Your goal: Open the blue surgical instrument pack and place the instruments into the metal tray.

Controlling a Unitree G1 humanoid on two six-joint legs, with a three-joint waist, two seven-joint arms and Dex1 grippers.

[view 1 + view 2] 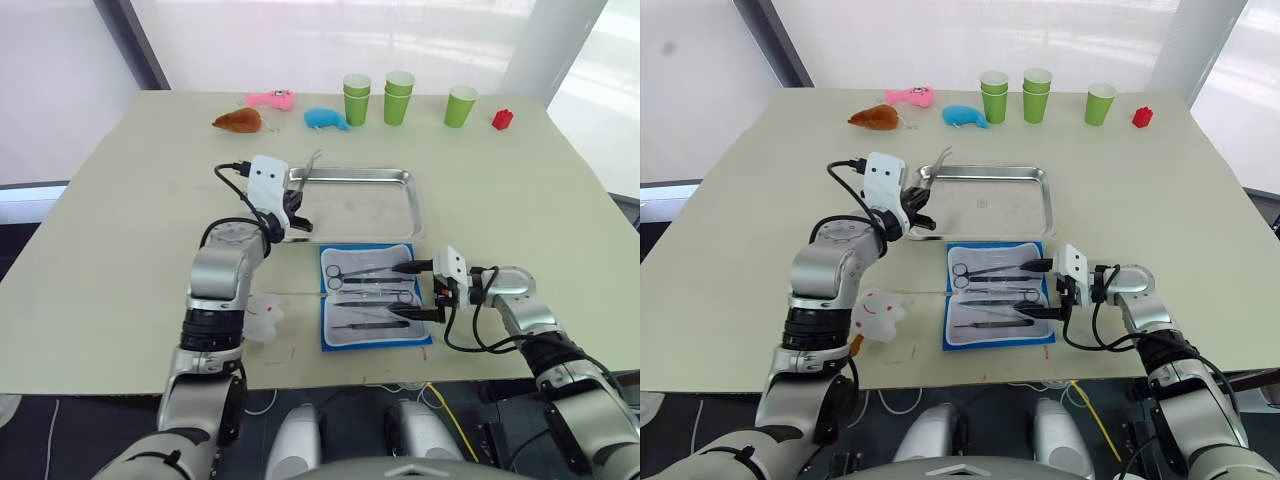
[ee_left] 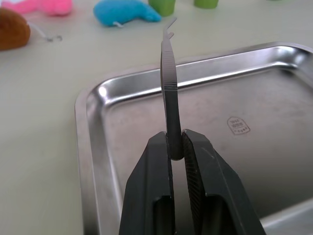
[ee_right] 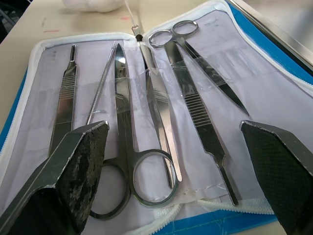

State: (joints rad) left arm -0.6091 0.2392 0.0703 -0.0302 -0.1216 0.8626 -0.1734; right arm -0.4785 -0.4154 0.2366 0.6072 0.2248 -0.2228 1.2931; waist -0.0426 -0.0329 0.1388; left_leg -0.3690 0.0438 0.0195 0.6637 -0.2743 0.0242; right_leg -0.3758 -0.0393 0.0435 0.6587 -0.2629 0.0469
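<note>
The blue surgical instrument pack [image 1: 375,296] lies open and flat near the table's front edge, its pale lining up. Several silvery instruments [image 3: 156,107] sit in its pockets, among them two scissors [image 3: 128,147] and a flat handle [image 3: 66,98]. My right gripper [image 1: 395,291] is open, its fingers [image 3: 73,161] spread over the pack's right side with nothing between them. Just beyond the pack lies the metal tray [image 1: 372,212], with nothing in it. My left gripper [image 2: 176,147] is shut on thin tweezers [image 2: 168,88], held upright over the tray's near left corner [image 2: 98,112].
Green cups [image 1: 357,98] [image 1: 398,97] [image 1: 461,105] and a small red object [image 1: 502,119] stand along the far edge. Brown [image 1: 238,121], pink [image 1: 271,99] and blue [image 1: 327,119] plush toys lie beside them. A white soft toy [image 1: 262,315] lies left of the pack.
</note>
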